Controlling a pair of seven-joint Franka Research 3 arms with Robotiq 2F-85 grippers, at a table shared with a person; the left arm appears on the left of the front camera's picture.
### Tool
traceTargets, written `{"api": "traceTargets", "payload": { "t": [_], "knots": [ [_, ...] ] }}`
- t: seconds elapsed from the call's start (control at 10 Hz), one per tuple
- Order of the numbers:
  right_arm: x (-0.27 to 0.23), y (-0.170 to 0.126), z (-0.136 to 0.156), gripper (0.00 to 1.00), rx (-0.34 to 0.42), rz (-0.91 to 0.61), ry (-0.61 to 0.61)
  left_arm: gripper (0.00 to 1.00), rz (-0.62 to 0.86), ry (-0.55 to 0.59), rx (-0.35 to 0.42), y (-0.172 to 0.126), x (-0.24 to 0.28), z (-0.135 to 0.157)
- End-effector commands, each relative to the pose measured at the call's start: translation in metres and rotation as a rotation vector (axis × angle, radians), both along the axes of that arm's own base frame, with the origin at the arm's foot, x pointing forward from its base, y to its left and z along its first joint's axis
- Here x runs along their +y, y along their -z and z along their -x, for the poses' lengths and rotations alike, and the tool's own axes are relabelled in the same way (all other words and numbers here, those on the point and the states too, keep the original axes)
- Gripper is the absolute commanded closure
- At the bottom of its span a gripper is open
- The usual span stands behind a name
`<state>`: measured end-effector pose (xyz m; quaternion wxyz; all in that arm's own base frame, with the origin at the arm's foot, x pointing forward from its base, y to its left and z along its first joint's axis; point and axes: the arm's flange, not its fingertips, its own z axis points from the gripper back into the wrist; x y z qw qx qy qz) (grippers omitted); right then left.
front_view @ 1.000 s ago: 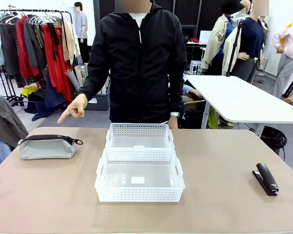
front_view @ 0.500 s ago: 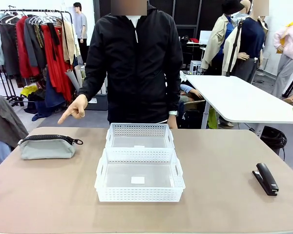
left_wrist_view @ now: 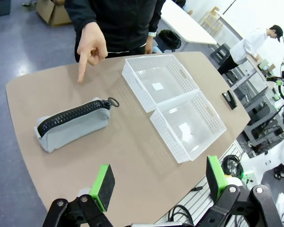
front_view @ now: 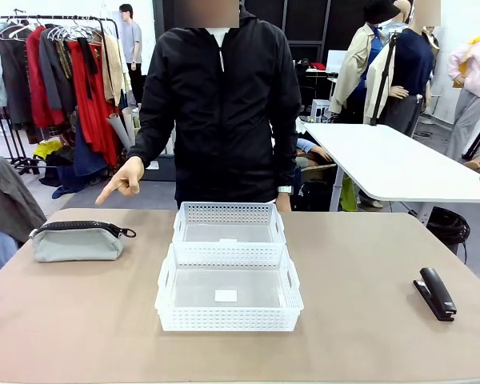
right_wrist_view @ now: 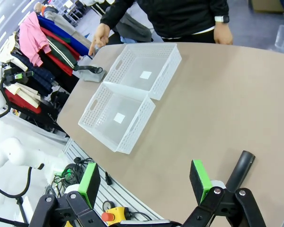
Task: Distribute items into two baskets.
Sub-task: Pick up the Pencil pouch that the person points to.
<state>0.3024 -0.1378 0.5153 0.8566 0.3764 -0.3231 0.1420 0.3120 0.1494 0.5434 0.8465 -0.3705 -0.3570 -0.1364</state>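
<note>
The pouch (front_view: 76, 244) at nine o'clock is showing soft matt cloth; the baskets (front_view: 229, 318) are showing glossy white plastic; the table (front_view: 368, 264) is looking smooth, matt.

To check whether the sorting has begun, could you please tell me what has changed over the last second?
Nothing visibly changed. The person's hand still points down toward the grey pouch, which lies on the left side of the table. The stapler lies at the right, and the near basket and far basket stand empty in the middle.
</note>
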Motion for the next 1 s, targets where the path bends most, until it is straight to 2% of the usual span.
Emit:
{"api": "traceTargets", "payload": {
  "t": [0.0, 0.9],
  "knots": [
    [0.0006, -0.0016, -0.0008, 0.00, -0.011, -0.011, -0.006, 0.00, 0.010, 0.007, -0.012, -0.0008, 0.0005, -0.0008],
    [0.0006, -0.0016, -0.0008, 0.00, -0.011, -0.011, -0.006, 0.00, 0.010, 0.007, -0.012, -0.0008, 0.0005, -0.0008]
  ]
}}
